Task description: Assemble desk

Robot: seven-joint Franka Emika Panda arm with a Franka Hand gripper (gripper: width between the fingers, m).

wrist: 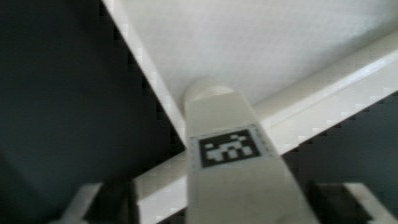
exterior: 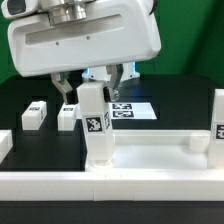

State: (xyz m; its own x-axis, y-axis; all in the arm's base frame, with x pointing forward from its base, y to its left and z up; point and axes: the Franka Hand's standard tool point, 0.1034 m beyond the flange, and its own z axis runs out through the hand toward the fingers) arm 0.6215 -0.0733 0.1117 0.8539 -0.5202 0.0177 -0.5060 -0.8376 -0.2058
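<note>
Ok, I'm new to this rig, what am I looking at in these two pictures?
The white housing up top is the robot arm's wrist; below it hangs its two-finger gripper. One picture comes from a camera off the arm, the other from a camera on the wrist, looking down between the fingers. On the black table lies the desk top, a white rimmed tray, with two tagged legs upright at two corners. The jaws stand either side of one leg with gaps showing, so nothing is gripped. Two loose legs and the marker board sit beyond it.
</note>
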